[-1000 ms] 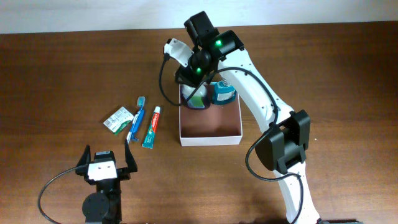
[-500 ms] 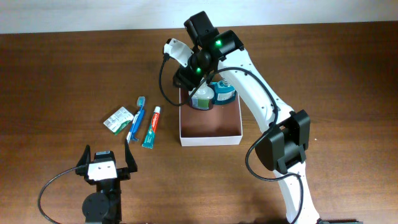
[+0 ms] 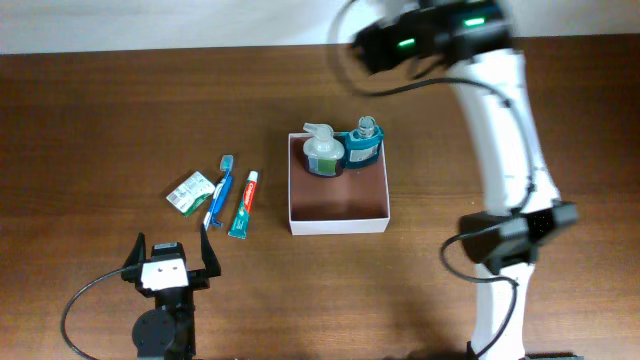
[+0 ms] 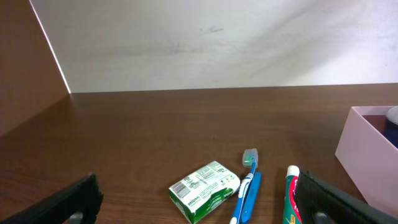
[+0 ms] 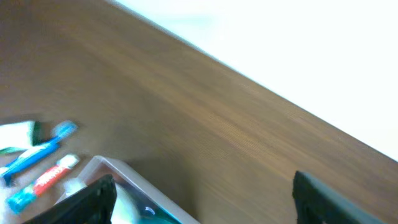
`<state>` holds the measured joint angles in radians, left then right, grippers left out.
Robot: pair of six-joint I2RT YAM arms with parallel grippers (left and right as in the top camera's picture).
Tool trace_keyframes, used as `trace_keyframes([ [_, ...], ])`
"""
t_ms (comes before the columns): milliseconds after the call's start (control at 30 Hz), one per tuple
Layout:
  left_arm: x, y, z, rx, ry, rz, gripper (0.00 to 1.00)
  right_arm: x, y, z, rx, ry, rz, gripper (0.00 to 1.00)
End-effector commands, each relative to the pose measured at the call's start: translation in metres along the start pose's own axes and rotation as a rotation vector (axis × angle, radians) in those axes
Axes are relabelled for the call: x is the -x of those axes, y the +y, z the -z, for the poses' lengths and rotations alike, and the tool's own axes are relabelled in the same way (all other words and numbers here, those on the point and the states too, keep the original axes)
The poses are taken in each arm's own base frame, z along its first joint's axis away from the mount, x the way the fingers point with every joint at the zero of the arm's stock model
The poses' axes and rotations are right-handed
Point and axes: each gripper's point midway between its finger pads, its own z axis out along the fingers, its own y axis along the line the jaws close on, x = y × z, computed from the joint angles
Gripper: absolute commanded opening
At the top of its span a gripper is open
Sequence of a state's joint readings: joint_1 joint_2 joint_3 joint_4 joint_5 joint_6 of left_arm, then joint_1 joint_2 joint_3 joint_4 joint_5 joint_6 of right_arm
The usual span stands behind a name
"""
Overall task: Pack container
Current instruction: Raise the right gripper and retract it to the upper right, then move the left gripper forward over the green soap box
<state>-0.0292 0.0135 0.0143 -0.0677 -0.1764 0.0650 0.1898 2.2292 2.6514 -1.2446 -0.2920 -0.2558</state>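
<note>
The container (image 3: 338, 227), a shallow white-walled box with a reddish-brown floor, sits mid-table. Against its back wall stand a white-and-green pump bottle (image 3: 322, 152) and a blue bottle (image 3: 362, 147). My right arm (image 3: 500, 120) is raised and blurred over the table's far edge. In the right wrist view, the right gripper (image 5: 208, 205) is open and empty, high above the container's corner (image 5: 143, 180). The left gripper (image 3: 172, 250) rests open near the front left. Ahead of it lie a green soap box (image 4: 204, 190), a blue toothbrush (image 4: 247, 186) and a toothpaste tube (image 4: 290, 193).
The soap box (image 3: 190, 192), toothbrush (image 3: 220, 190) and toothpaste (image 3: 244, 203) lie in a row left of the container. A pale wall runs behind the table's far edge (image 4: 217, 91). The container's side wall (image 4: 367, 146) shows at the right of the left wrist view.
My right gripper opened, left the white-and-green bottle standing in the container, and swung up and away to the back right. The left arm stayed still.
</note>
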Motion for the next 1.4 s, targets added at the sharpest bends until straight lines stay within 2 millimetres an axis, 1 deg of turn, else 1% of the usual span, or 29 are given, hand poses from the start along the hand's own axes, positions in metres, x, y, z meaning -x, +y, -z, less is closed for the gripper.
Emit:
trace_keyframes([
  [0, -0.001, 0.002, 0.000, 0.007, -0.003, -0.018, 0.99, -0.024, -0.060, 0.027, -0.096, 0.036, -0.137, 0.99],
  [67, -0.001, 0.002, 0.000, 0.007, -0.003, -0.018, 0.99, -0.044, -0.091, 0.039, -0.136, 0.066, -0.202, 0.99],
  [133, -0.001, 0.002, 0.000, 0.007, -0.003, -0.018, 0.99, -0.055, -0.114, 0.050, -0.168, 0.073, -0.244, 0.99],
  [267, -0.001, 0.002, 0.000, 0.007, -0.003, -0.018, 0.99, -0.073, -0.153, 0.069, -0.229, 0.068, -0.310, 0.99],
  [433, -0.001, 0.002, 0.000, 0.007, -0.003, -0.018, 0.99, -0.084, -0.174, 0.082, -0.265, 0.065, -0.347, 0.99],
  [600, -0.001, 0.002, 0.000, 0.007, -0.003, -0.018, 0.99, -0.089, -0.183, 0.087, -0.280, 0.063, -0.363, 0.99],
  [1167, -0.001, 0.002, 0.000, 0.007, -0.003, -0.019, 0.99, -0.089, -0.183, 0.087, -0.280, 0.064, -0.363, 0.99],
  [1233, 0.004, 0.017, 0.001, 0.097, -0.015, -0.083, 0.99, -0.089, -0.183, 0.087, -0.280, 0.063, -0.363, 0.99],
  [1267, 0.005, 0.022, 0.001, 0.124, -0.018, -0.083, 0.99, -0.089, -0.183, 0.087, -0.280, 0.064, -0.363, 0.99],
  [1300, 0.008, 0.025, 0.002, 0.142, -0.031, -0.079, 0.99, -0.089, -0.183, 0.087, -0.280, 0.064, -0.363, 0.99],
  [1367, 0.018, 0.025, 0.002, 0.141, -0.070, -0.069, 0.99, -0.089, -0.183, 0.087, -0.280, 0.064, -0.363, 0.99],
])
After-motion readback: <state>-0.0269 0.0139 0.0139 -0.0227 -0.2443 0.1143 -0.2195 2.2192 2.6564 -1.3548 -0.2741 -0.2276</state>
